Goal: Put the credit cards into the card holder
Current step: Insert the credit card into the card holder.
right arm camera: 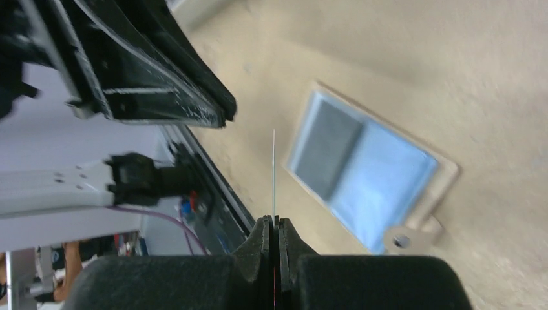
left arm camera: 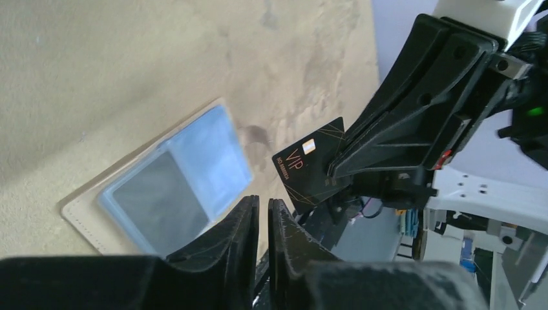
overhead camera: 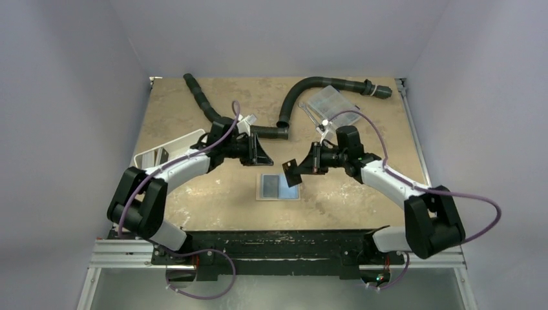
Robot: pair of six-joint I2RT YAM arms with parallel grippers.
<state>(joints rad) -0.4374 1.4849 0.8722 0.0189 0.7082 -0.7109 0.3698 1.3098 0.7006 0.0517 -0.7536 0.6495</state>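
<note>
1. The right end effector (right arm camera: 273, 223) is clenching a thin black rectangular credit card (left arm camera: 310, 165) between its fingers.
2. That card is hanging clear of the beige worktop (overhead camera: 207, 194), near the far right corner of the open tan folding card holder (overhead camera: 280, 186), which is lying flat.
3. The left end effector (left arm camera: 263, 203) is standing slightly parted, gripping nothing, near the card.
</note>
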